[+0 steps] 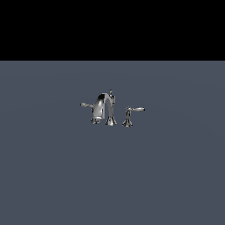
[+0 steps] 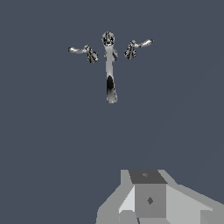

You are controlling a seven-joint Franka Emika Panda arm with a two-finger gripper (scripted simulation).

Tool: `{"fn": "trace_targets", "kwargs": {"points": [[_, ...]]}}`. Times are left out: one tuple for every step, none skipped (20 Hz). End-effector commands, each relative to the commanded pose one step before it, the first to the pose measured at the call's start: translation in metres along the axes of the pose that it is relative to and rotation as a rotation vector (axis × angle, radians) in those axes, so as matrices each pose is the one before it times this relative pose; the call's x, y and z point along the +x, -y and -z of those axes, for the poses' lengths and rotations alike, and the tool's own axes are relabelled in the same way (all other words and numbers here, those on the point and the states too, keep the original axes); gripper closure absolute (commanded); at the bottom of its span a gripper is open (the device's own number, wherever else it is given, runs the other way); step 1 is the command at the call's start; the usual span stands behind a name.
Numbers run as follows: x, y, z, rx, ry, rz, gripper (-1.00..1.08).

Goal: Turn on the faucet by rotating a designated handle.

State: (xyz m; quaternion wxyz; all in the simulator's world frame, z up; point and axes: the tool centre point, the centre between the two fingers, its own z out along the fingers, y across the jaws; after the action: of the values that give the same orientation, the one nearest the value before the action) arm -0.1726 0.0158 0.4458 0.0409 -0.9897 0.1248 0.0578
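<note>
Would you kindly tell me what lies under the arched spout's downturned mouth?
Only the bare grey floor shows beneath the spout; no basin or drain is visible. In the exterior view the spout hides part of the handle base.

A flat slate-grey floor (image 1: 52, 176) carries only the small chrome faucet (image 1: 104, 107) standing on it.

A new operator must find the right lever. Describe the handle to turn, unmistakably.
On the grey floor stands a small chrome faucet with an arched spout. The handle is the slim lever on the exterior view's left, pointing the way the spout bends; its twin points oppositely from a flared pedestal.
</note>
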Motion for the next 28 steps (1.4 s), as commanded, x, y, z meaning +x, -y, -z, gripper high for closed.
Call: {"fn": "trace_targets", "kwargs": {"points": [[0.01811,0.00951,-0.00652,0.02768,0.01394,-0.06524,1.08],[0.00707,0.00416,-0.00294,0.00972,0.00564,-0.02706,1.08],[0.00698,0.00429,-0.00313,0.00912,0.00566,-0.02745,1.08],[0.00688,0.00441,-0.00331,0.00851,0.00564,-0.02782,1.08],[0.00677,0.00453,-0.0035,0.0079,0.00558,-0.02818,1.08],[0.00666,0.00465,-0.00368,0.00731,0.00547,-0.02852,1.08],[0.00655,0.00477,-0.00387,0.00672,0.00533,-0.02884,1.08],[0.00642,0.00487,-0.00404,0.00615,0.00515,-0.02914,1.08],[0.00629,0.00498,-0.00422,0.00559,0.00493,-0.02941,1.08],[0.00616,0.00508,-0.0044,0.00504,0.00467,-0.02967,1.08],[0.00602,0.00517,-0.00457,0.00452,0.00438,-0.0299,1.08],[0.00587,0.00526,-0.00474,0.00402,0.00405,-0.03011,1.08],[0.00571,0.00534,-0.0049,0.00354,0.00369,-0.0303,1.08],[0.00555,0.00542,-0.00506,0.00309,0.0033,-0.03047,1.08],[0.00539,0.00549,-0.00522,0.00266,0.00288,-0.03062,1.08],[0.00522,0.00556,-0.00537,0.00226,0.00244,-0.03075,1.08],[0.00504,0.00562,-0.00552,0.0019,0.00197,-0.03085,1.08],[0.00486,0.00567,-0.00567,0.00157,0.00148,-0.03092,1.08],[0.00468,0.00571,-0.00581,0.00127,0.00097,-0.03099,1.08],[0.00449,0.00575,-0.00595,0.001,0.00045,-0.03102,1.08],[0.00429,0.00579,-0.00608,0.00078,-0.00009,-0.03103,1.08],[0.00409,0.00581,-0.0062,0.00058,-0.00065,-0.03102,1.08],[0.00389,0.00583,-0.00632,0.00043,-0.00121,-0.03099,1.08],[0.00368,0.00583,-0.00644,0.00032,-0.00178,-0.03093,1.08],[0.00347,0.00584,-0.00655,0.00024,-0.00235,-0.03085,1.08],[0.00326,0.00583,-0.00665,0.0002,-0.00292,-0.03076,1.08],[0.00304,0.00581,-0.00675,0.0002,-0.00349,-0.03063,1.08],[0.00282,0.00579,-0.00684,0.00024,-0.00406,-0.03048,1.08]]}}
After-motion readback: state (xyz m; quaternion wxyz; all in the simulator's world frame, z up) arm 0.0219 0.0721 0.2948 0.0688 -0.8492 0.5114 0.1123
